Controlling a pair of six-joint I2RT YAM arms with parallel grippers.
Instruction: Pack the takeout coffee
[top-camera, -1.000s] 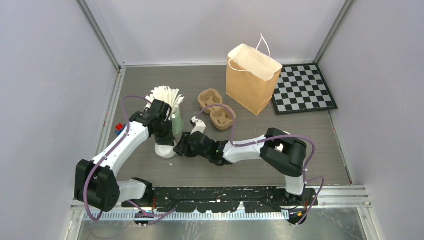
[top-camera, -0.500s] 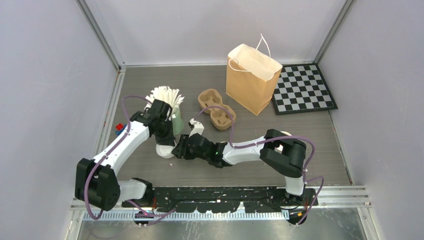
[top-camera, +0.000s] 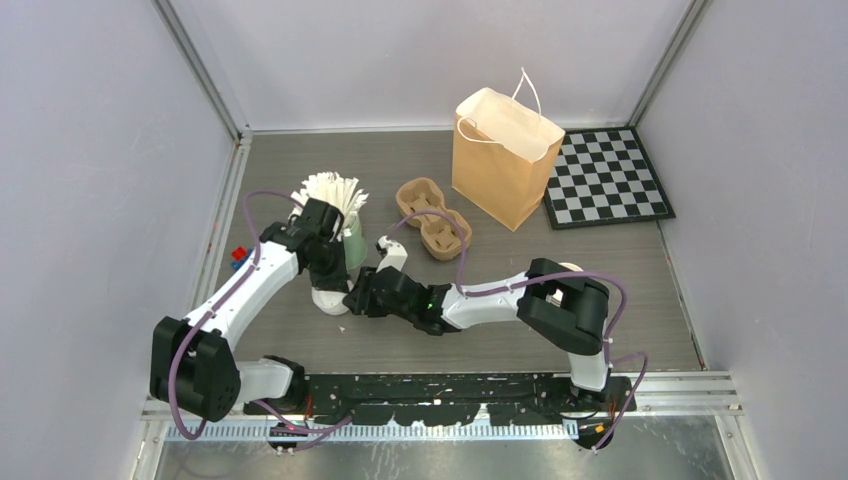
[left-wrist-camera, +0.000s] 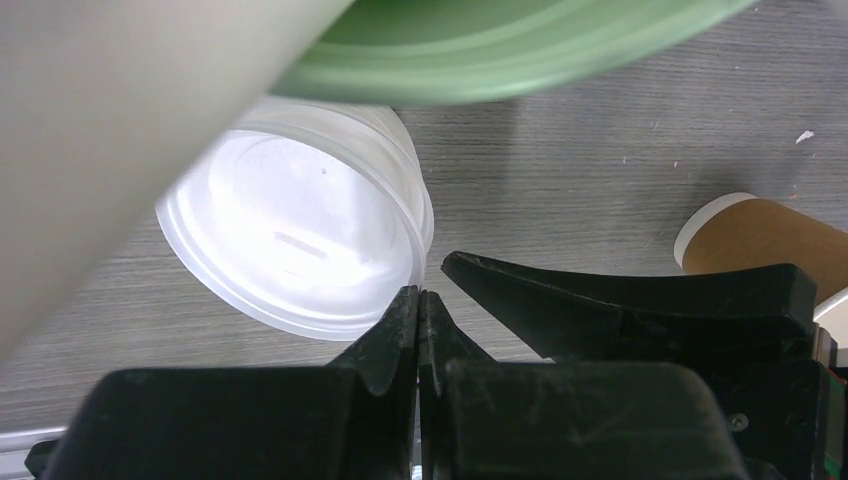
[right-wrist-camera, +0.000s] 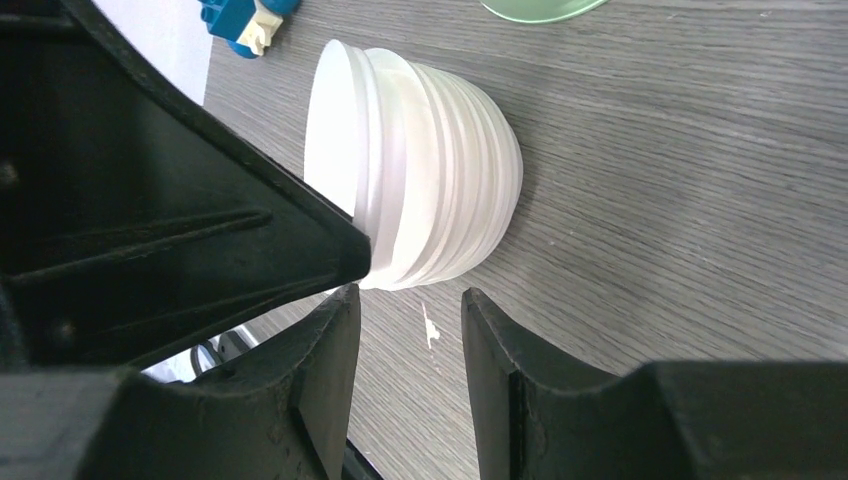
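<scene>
Lid stack (right-wrist-camera: 430, 200) flanked low: left tool (left-wrist-camera: 420, 296) together, right tool (right-wrist-camera: 405, 300) apart, empty.

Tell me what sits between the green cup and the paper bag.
A brown pulp cup carrier lies between the green cup and the bag. The top view shows it plainly.

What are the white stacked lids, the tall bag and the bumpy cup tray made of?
The lids look like thin plastic: milky, slightly see-through, smoothly ridged. The bag looks like brown paper: matte, creased at the folds. The cup tray is probably pressed paper pulp: dull brown, with rounded moulded hollows.
</scene>
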